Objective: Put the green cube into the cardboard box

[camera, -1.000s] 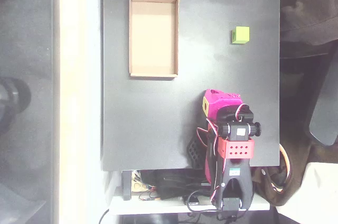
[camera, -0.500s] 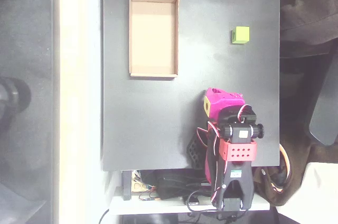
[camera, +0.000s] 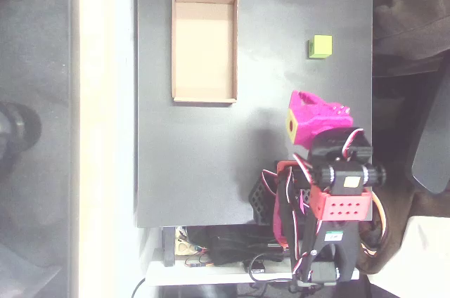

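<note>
In the overhead view the green cube (camera: 320, 46) rests on the black table at the upper right, by itself. The cardboard box (camera: 204, 46), a shallow tan tray with nothing in it, lies at the upper left of the table. My magenta gripper (camera: 318, 103) points up the picture from the arm at the bottom right and sits well below the cube, its fingertips a little to the cube's left. Its fingertips are foreshortened, so I cannot see whether its jaws are apart. Nothing shows between them.
The black table (camera: 197, 164) ends close to the cube on the right and at the arm's base below. Cables and a black block (camera: 261, 199) crowd the arm's base. A dark chair (camera: 432, 150) stands off the right edge.
The arm has swung to the right and the gripper has risen up the picture toward the cube. Cube and box have not moved.
</note>
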